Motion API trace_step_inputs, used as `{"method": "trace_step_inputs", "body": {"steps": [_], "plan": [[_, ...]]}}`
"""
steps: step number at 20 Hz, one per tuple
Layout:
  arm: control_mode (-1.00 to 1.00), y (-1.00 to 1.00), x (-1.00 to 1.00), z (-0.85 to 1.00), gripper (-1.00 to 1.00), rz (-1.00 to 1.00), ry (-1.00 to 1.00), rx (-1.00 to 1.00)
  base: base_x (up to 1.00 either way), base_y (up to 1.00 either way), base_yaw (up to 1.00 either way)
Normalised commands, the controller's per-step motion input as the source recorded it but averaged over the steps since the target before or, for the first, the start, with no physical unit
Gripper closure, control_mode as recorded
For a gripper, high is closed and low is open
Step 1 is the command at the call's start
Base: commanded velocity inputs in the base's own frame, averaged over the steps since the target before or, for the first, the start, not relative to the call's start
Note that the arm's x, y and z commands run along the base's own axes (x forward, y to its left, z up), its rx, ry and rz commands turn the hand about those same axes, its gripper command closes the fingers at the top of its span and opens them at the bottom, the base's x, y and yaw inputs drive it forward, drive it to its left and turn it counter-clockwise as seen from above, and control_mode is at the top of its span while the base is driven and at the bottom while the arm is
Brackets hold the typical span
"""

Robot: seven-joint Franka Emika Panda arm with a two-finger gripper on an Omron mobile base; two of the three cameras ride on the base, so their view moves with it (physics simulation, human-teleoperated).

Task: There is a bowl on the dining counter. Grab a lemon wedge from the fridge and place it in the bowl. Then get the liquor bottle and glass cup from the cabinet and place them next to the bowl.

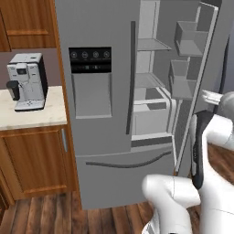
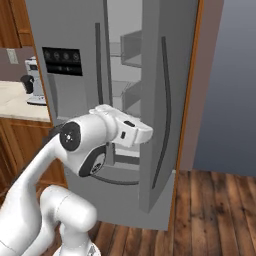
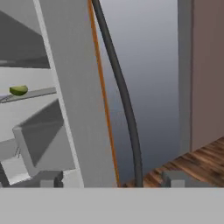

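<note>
We are on the first step: the fridge (image 1: pixel 105 114) door (image 3: pixel 72 100) stands open, and the lemon wedge (image 3: pixel 18 90) lies on a shelf inside. Our pincer (image 3: pixel 109 178) gapes empty (beside the door's edge); next we reach in.

matt steel fridge (image 1: pixel 100 137) (dark handles), glossy wooden floor (image 2: pixel 215 210)

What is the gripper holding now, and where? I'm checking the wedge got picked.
Nothing. The small green lemon wedge sits on a grey fridge shelf, away from the open gripper.
</note>
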Motion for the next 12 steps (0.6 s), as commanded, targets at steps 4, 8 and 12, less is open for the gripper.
{"method": "trace_step_inputs", "body": {"steps": [4,8,12], "plan": [[-1.0,1.0,-1.0,0.31,-1.0,0.06,0.0,0.0,0.0,0.0,0.0],[-1.0,1.0,-0.9,0.36,-1.0,0.07,0.03,0.0,0.0,0.0,0.0],[-1.0,1.0,-0.19,0.32,-1.0,0.08,0.21,0.0,0.0,0.0,0.0]]}}
